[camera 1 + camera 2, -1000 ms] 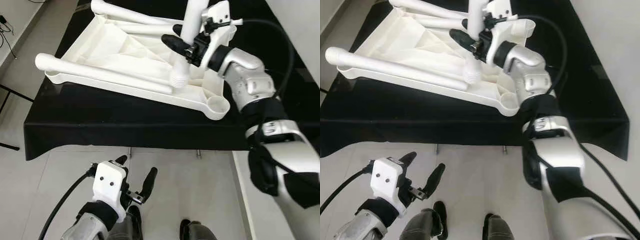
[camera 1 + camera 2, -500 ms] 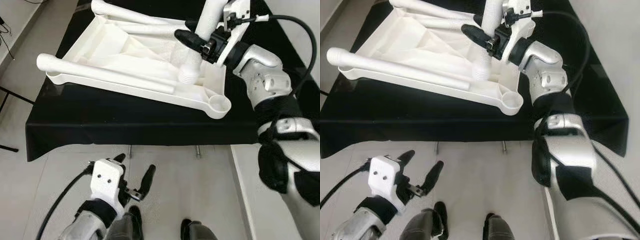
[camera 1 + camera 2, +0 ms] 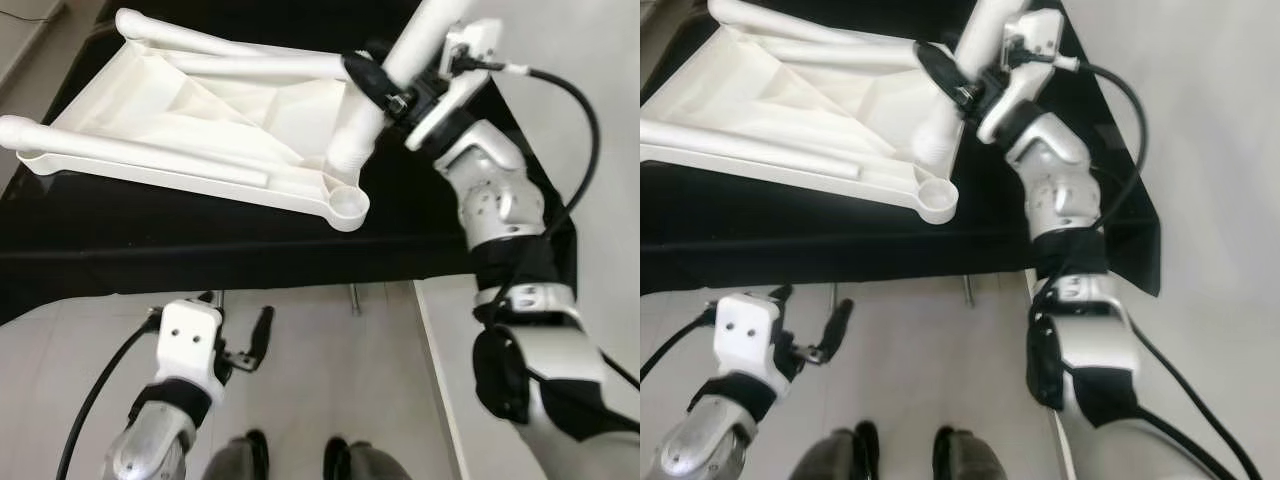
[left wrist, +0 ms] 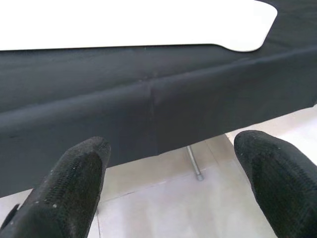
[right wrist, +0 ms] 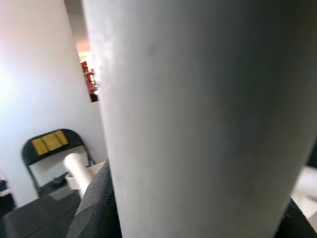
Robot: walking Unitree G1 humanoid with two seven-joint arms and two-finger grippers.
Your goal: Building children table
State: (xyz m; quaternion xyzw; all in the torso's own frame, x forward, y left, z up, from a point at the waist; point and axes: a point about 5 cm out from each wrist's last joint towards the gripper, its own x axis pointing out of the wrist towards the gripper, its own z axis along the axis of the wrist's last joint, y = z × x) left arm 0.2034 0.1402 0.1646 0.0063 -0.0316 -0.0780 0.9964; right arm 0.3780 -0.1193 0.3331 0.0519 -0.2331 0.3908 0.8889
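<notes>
The white table top [image 3: 200, 115] lies upside down on a black-covered table [image 3: 150, 250], with three white legs [image 3: 130, 155] lying along it. My right gripper [image 3: 385, 85] is shut on a fourth white leg [image 3: 400, 65], held tilted. That leg's lower end [image 3: 347, 160] hovers just behind the round corner socket [image 3: 347, 205] at the near right corner. The right wrist view has the held leg [image 5: 198, 124] right up against the camera. My left gripper [image 3: 240, 335] hangs open low over the floor, in front of the table's cloth edge [image 4: 148, 99].
The black table's front edge runs across the view, with thin metal table legs [image 3: 353, 298] below it. Pale tiled floor [image 3: 330, 380] lies in front, and a light wall [image 3: 1200, 150] stands to the right. A folding chair [image 5: 49, 144] stands in the background.
The camera has shifted. My right gripper has swung the held leg, bringing its lower end from left of the corner socket to just behind it. The left gripper stays open.
</notes>
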